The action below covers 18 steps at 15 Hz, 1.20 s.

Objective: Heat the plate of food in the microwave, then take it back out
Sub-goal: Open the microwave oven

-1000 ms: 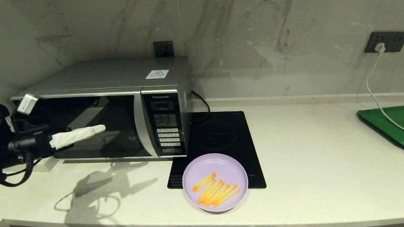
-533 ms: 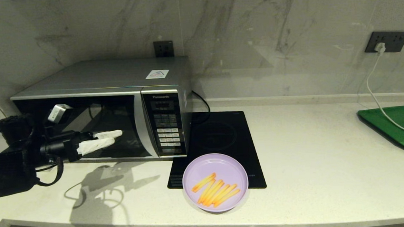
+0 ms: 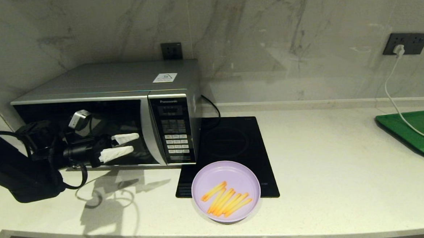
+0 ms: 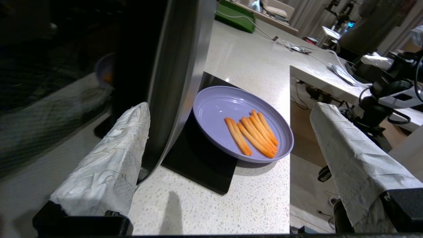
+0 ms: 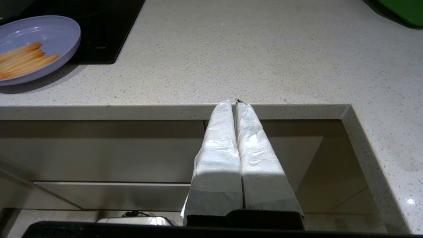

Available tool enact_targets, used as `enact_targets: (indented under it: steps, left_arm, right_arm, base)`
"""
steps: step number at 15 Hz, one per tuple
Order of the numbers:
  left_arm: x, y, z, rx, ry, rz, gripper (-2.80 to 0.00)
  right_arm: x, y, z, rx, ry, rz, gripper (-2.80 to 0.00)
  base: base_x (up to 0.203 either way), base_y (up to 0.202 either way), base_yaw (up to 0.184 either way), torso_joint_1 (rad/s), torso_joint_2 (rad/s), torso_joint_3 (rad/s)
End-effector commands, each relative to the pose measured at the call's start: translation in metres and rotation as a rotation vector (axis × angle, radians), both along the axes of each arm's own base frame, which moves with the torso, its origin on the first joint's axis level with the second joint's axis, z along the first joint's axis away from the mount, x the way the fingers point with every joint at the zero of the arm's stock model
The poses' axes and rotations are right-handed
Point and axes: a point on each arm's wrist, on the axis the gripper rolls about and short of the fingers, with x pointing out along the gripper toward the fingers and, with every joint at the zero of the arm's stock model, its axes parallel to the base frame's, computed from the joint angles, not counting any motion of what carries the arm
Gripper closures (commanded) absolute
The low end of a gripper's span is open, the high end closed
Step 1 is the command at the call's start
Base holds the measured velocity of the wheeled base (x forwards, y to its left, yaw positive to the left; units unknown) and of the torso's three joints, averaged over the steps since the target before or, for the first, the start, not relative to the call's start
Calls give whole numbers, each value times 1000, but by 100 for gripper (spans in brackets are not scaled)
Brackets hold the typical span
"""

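left gripper [image 3: 128,144]: fingers spread wide, holding nothing; in front of the microwave's dark door glass, just short of the handle strip [image 4: 180,66]. In the left wrist view the strip runs up between the two wrapped fingers [image 4: 109,172], nearer one of them; contact cannot be told.
left arm pose: reaches in low from the robot's left, fingers roughly level and pointing along the door face toward the keypad panel [image 3: 173,135].
microwave [image 3: 123,87]: door shut, directly behind the gripper.
plate of food [image 3: 226,191]: beyond the fingertips, toward the robot's right and nearer the bench [image 3: 345,170] front edge; sits half on the induction hob [image 3: 231,147], half on the bench, fries on it, untouched.
progress: nothing done yet, judging by the shut door and the plate outside. Left: open door, load plate, close, heat, reopen, take plate out.
step in hand: likely lining up on the handle to pull the door.
right gripper [image 5: 235,102]: fingers pressed together, empty, parked above the bench front edge, well away from the plate.
green tray [image 3: 416,133]: far right, with a white cable [image 3: 396,102] across it.
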Motion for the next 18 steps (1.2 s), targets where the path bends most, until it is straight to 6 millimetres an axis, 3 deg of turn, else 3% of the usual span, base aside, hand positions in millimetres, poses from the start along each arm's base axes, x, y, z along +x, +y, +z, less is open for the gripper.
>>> enact_targets:
  steps: [1, 10, 18]
  left_arm:
    - [4, -9, -7, -1, 10, -31, -280]
    - [6, -33, -8, 1, -4, -92, -280]
    - [12, -41, -16, 0, 7, -114, -280]
  right_arm:
    - [0, 0, 0, 1, 1, 0, 0]
    - [0, 0, 0, 1, 1, -1, 0]
    - [0, 0, 0, 1, 1, 0, 0]
  base:
    - [0, 0, 0, 0, 0, 0]
    - [0, 0, 0, 0, 0, 0]
    - [0, 0, 0, 0, 0, 0]
